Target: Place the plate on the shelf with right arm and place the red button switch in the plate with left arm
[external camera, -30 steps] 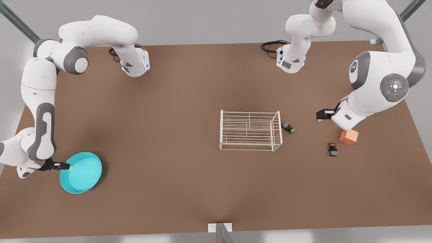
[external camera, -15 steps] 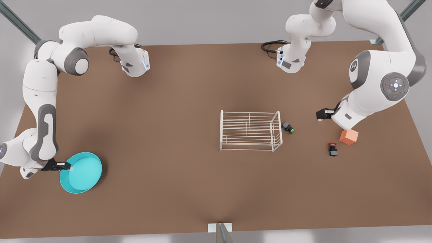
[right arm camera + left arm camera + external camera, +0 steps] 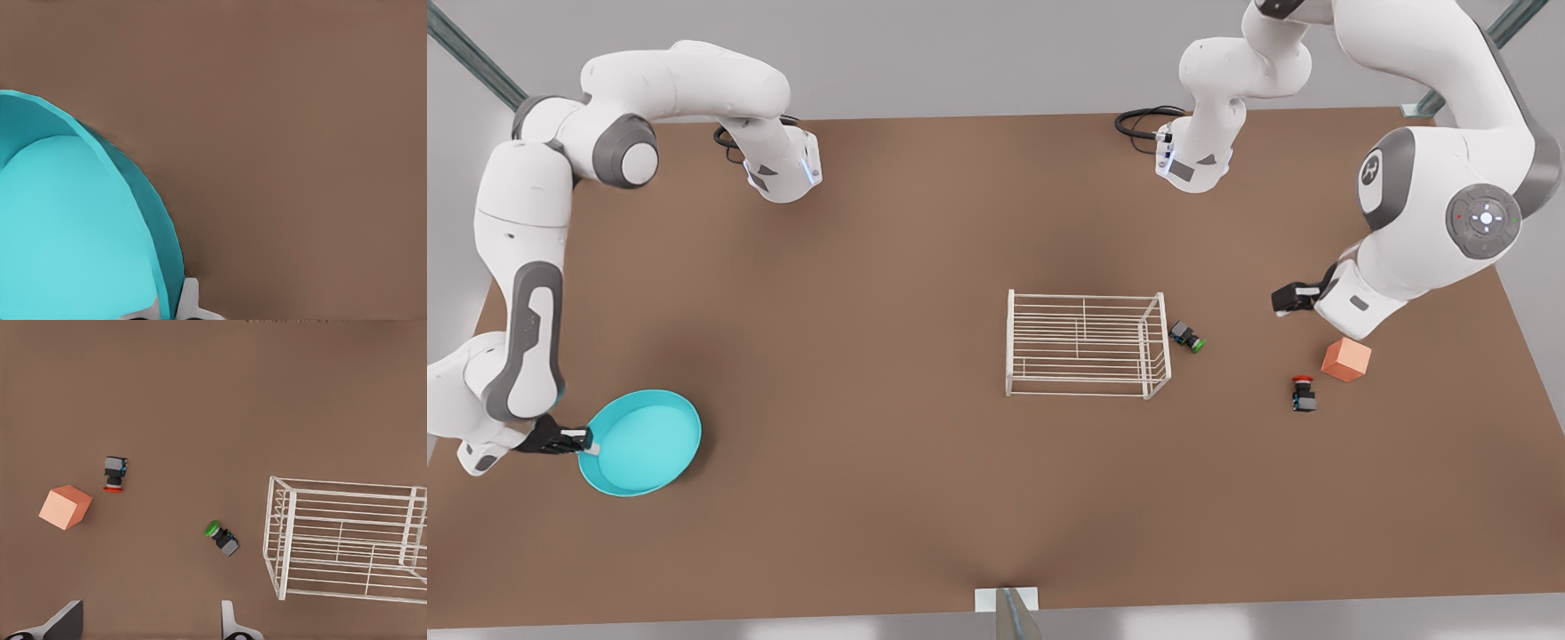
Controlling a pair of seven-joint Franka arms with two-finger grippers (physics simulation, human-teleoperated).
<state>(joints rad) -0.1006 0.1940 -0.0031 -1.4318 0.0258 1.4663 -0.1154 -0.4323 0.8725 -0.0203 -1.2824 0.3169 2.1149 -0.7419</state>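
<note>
The turquoise plate [image 3: 645, 442] is at the front view's lower left, and my right gripper [image 3: 590, 442] is shut on its rim. In the right wrist view the plate [image 3: 67, 227] has its rim pinched in the right gripper [image 3: 175, 308]. The white wire shelf [image 3: 1085, 344] stands mid-table. The red button switch [image 3: 1304, 392] lies to the shelf's right, near the orange cube [image 3: 1346, 360]. My left gripper [image 3: 1285, 298] hovers open above that area. The left wrist view shows the left gripper [image 3: 148, 627], the red button switch [image 3: 115, 473] and the shelf [image 3: 347, 540].
A green-capped switch [image 3: 1188, 337] lies just right of the shelf, also seen from the left wrist as the green-capped switch [image 3: 221, 538]. The orange cube [image 3: 65, 507] sits close beside the red one. A broad stretch of brown table [image 3: 854, 373] separates plate and shelf.
The right gripper has drawn slightly toward the front view's left and the plate has shifted upward in the picture with it. The left gripper has drifted a little toward the front view's right.
</note>
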